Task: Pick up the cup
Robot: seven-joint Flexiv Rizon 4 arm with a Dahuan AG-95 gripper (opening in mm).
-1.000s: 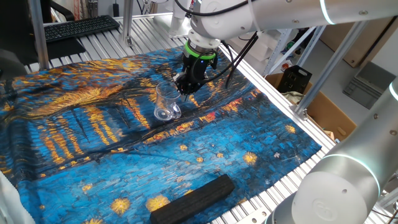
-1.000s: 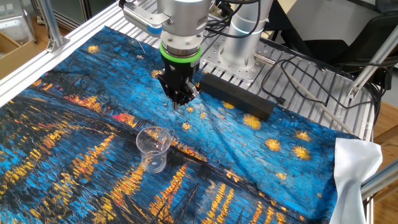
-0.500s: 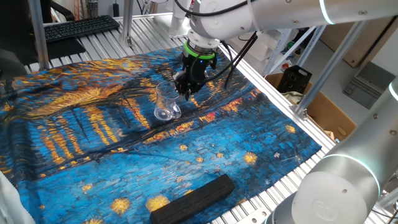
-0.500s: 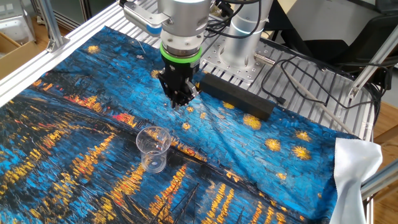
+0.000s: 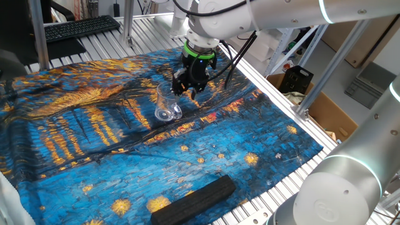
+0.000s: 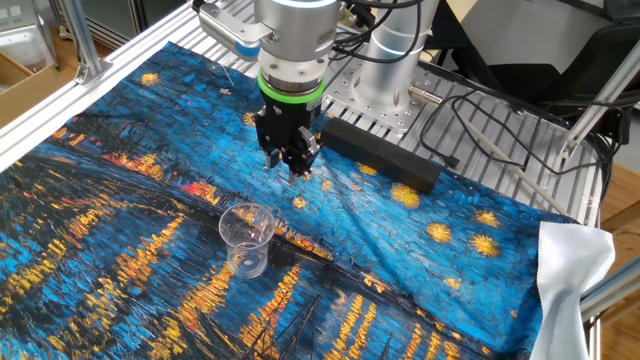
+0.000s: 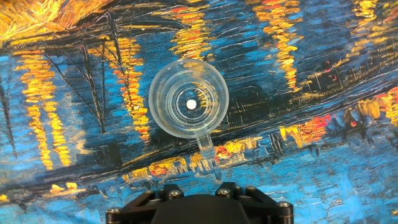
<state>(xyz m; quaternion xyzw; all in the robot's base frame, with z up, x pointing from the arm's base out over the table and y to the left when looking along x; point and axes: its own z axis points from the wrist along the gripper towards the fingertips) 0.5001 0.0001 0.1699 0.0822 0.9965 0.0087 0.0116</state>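
The cup [image 5: 167, 103] is small and clear with a handle, standing upright on the blue and yellow painted cloth [image 5: 206, 144]. It also shows in the other fixed view [image 6: 247, 238] and from above in the hand view [image 7: 188, 106]. My gripper [image 5: 187, 90] hangs above the cloth just beside the cup, towards the arm's base, and touches nothing. In the other fixed view the gripper [image 6: 288, 164] has its two fingers spread apart and empty. The hand view shows only the gripper body at the bottom edge, not the fingers.
A long black block [image 5: 194, 199] lies on the cloth's edge near the robot base, also seen in the other fixed view [image 6: 380, 158]. A keyboard [image 5: 81, 26] sits beyond the cloth. A cardboard box [image 5: 325, 115] stands off the table. A white cloth [image 6: 570, 270] hangs at one corner.
The fingers, together in a point before, have spread apart. The hand has stayed in place. The cup has not moved.
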